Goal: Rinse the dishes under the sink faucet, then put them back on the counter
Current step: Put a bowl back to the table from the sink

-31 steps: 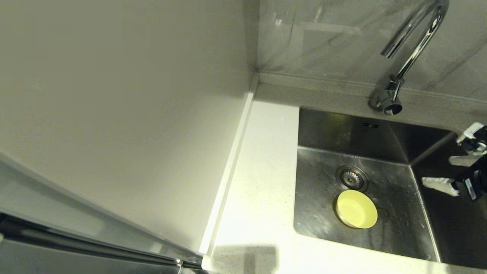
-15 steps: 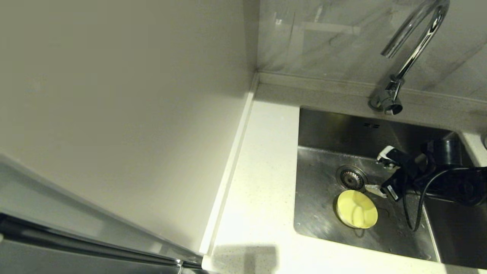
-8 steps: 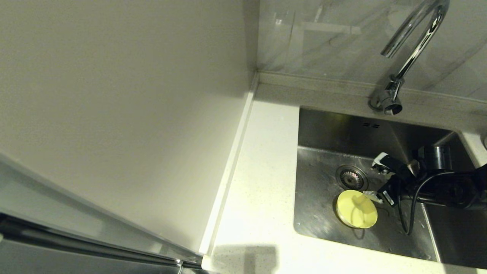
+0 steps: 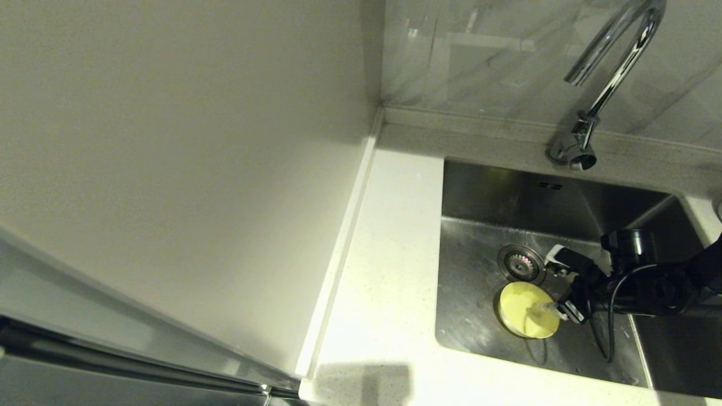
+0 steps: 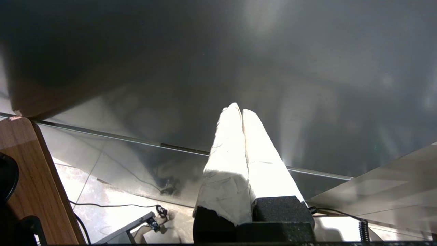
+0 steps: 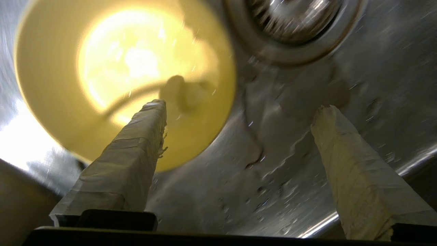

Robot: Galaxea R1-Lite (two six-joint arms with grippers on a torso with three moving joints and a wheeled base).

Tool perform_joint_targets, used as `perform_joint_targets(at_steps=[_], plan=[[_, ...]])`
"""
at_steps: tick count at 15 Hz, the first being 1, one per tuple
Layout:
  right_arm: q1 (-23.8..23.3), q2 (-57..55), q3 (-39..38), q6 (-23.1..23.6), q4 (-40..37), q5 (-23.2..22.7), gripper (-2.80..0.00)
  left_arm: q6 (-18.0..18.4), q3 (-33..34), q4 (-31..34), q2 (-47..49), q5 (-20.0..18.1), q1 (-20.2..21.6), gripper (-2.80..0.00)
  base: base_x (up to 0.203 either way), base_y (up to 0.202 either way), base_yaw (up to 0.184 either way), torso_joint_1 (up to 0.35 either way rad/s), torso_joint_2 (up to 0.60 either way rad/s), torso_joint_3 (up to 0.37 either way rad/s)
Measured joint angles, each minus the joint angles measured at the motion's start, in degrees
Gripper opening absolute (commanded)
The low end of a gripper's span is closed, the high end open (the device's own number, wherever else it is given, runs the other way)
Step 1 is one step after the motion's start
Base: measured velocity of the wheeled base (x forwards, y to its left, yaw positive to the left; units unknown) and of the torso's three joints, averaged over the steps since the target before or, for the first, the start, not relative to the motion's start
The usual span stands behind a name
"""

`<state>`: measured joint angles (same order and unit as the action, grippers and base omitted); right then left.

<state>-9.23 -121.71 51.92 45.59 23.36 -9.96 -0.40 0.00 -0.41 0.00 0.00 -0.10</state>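
Right pincer (image 6: 239, 106) low in sink (image 4: 479, 186), fingers apart: one tip over yellow bowl (image 4: 522, 316), other outside its rim, nr drain (image 4: 520, 264). Left pincer (image 5: 239, 109) parked, fingers together.

bare sink (image 4: 479, 304) floor beside bowl (image 4: 522, 310)

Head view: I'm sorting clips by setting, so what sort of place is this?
Most likely a home kitchen: a stainless steel sink set in a white speckled counter, a chrome gooseneck faucet against marbled wall tiles, and a yellow bowl in the basin.
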Motion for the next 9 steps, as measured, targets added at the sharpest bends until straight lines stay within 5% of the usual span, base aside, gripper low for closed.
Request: perform_joint_targets(at_steps=[9], plan=[[0.79, -5.49, 5.62, -0.73, -0.4, 2.12, 0.0, -0.01, 0.0, 0.0, 0.0, 0.0, 0.0, -2.8, 0.0, 0.0, 0.0, 0.0, 0.0, 0.0]])
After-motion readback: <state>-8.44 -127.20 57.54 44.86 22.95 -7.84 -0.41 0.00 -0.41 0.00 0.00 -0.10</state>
